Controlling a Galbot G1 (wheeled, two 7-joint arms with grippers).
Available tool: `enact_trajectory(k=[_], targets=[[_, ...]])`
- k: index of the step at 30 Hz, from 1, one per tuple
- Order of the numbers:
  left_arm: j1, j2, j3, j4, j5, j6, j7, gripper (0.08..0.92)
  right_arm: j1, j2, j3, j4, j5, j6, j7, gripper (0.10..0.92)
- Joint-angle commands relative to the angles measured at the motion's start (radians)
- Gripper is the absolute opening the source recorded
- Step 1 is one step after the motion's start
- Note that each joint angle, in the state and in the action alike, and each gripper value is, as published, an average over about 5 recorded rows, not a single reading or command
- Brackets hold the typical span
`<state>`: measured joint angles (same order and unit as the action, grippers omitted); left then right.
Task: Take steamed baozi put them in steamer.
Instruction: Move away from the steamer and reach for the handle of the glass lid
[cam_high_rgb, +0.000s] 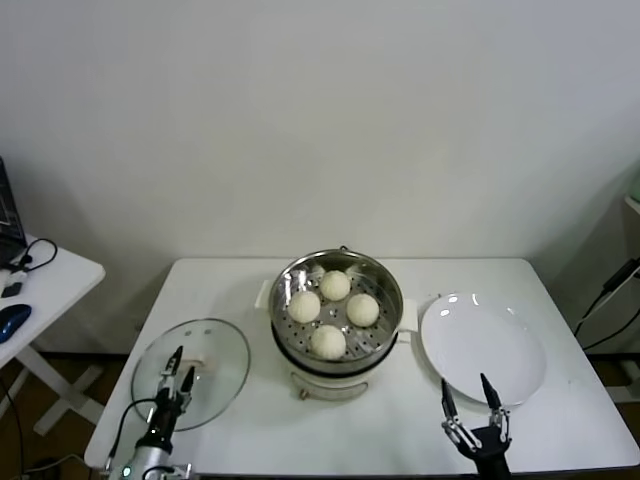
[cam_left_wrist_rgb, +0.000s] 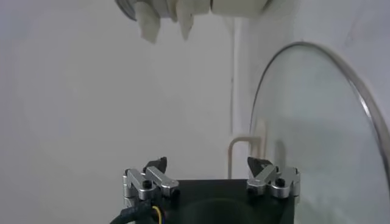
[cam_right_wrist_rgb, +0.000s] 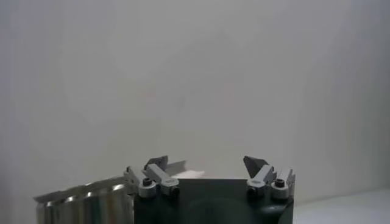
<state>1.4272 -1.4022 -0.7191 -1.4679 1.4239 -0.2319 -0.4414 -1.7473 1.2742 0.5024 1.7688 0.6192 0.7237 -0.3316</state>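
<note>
Four steamed baozi (cam_high_rgb: 334, 311) sit in steamer (cam_high_rgb: 338, 300), well apart from both empty, spread end effectors: left end effector (cam_high_rgb: 179, 366) over what looks like a glass lid (cam_high_rgb: 192, 372), right end effector (cam_high_rgb: 467, 396) by the plate (cam_high_rgb: 484, 346) (only the left one low, both near table (cam_high_rgb: 566, 400) edge).

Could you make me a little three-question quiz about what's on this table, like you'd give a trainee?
1. How many steamed baozi lie in the steamer?
2. True or false: the white plate beside the steamer holds one bun.
3. Which item lies under the left gripper? A) glass lid B) white plate C) steamer

Key:
1. Four.
2. False; the plate is bare.
3. A. The left gripper hangs open over the glass lid, while the right gripper is open at the plate's near edge.
</note>
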Motion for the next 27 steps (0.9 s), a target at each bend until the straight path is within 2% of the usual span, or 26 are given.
enact_trajectory(k=[1,14,17,27], targets=[[-0.093,0.005,0.003,0.048,0.016,0.032,0.022,0.823,-0.031,0.020,-0.044,-0.023,0.006,0.071,-0.024,0.823],[-0.120,0.015,0.010,0.077,0.029,0.032,0.031,0.806,-0.036,0.025,-0.052,-0.042,0.006,0.091,-0.026,0.823],[-0.116,0.017,0.009,0.075,0.033,0.031,0.029,0.740,-0.037,0.028,-0.056,-0.043,0.006,0.095,-0.025,0.823],[-0.072,0.024,0.004,0.026,0.030,0.039,0.025,0.446,-0.039,0.032,-0.071,-0.051,-0.005,0.111,-0.023,0.823]])
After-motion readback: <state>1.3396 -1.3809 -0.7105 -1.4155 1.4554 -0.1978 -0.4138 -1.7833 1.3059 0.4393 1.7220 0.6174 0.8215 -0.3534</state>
